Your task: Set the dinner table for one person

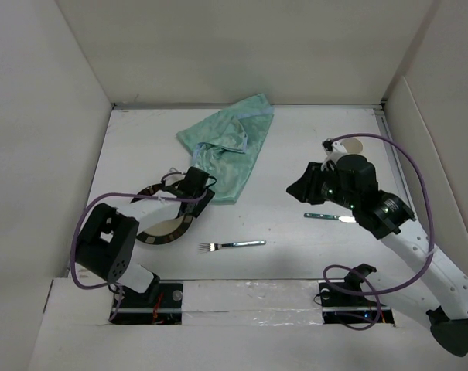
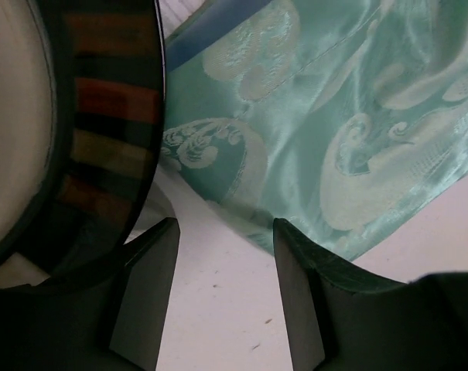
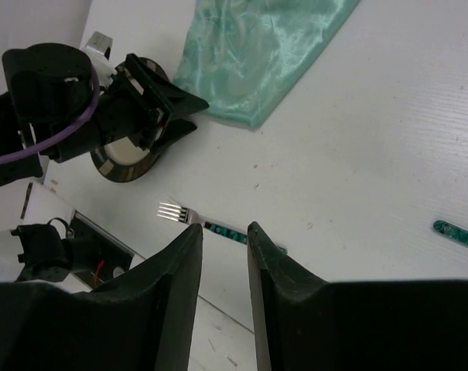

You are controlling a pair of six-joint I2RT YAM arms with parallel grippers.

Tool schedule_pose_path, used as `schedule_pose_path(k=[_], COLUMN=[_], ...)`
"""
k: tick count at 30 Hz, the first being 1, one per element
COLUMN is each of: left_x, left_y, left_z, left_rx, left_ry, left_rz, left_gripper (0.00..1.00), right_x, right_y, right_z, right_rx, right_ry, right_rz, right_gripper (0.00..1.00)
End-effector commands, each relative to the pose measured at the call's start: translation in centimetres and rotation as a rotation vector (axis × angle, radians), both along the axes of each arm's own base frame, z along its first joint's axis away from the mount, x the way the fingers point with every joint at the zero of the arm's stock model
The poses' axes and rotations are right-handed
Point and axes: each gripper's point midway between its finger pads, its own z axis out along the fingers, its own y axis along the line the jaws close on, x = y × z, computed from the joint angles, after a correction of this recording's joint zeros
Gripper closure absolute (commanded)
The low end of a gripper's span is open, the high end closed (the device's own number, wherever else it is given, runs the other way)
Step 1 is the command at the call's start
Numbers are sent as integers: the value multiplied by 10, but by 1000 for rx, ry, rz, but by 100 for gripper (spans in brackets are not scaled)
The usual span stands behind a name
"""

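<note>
My left gripper (image 2: pixel 226 229) is open and empty, low over the white tabletop (image 1: pixel 311 139) that carries everything. It sits at the cloth's (image 1: pixel 230 147) 7 o'clock corner, with the plate (image 1: pixel 158 234) just at its own 8 o'clock. My right gripper (image 3: pixel 223 229) hangs above the tabletop, its fingers parted a little with nothing between them. From the tabletop's middle, the fork (image 1: pixel 232 245) lies at 6 o'clock and the knife (image 1: pixel 330 217) toward 4.

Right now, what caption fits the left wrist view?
Open jaws over smooth white table, between dark striped round plate and pale green patterned cloth.
</note>
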Motion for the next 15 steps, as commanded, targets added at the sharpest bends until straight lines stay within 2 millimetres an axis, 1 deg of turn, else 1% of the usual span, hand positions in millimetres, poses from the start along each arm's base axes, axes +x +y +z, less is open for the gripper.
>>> schedule_pose_path(k=[1, 2, 6, 7, 8, 9, 10, 11, 13, 14, 15], left_x=[9, 7, 12, 16, 16, 18, 22, 22, 30, 32, 34], left_y=[3, 6, 20, 19, 20, 21, 22, 24, 25, 26, 26], left_z=[3, 2, -2, 1, -2, -1, 1, -1, 5, 6, 6], left_rx=[-10, 0, 26, 27, 43, 54, 66, 80, 92, 105, 115], left_ry=[-19, -5, -4, -11, 4, 4, -3, 4, -21, -26, -27], left_rz=[83, 99, 173, 178, 180, 185, 196, 198, 205, 203, 203], left_gripper=[52, 55, 58, 59, 62, 63, 65, 68, 72, 73, 76], right_x=[-6, -7, -10, -10, -10, -10, -10, -10, -11, -11, -12], right_y=[-2, -3, -4, -4, -4, -5, -5, -5, -6, -5, -6], right_z=[0, 0, 0, 0, -1, -1, -2, -3, -5, -7, -6], right_rx=[4, 3, 10, 10, 9, 11, 9, 9, 6, 5, 9], right_ry=[2, 1, 2, 2, 5, 4, 5, 8, 11, 16, 15], right_rz=[16, 13, 13, 13, 11, 9, 7, 7, 5, 6, 7], right_gripper=[64, 64, 65, 65, 65, 65, 65, 64, 63, 61, 61])
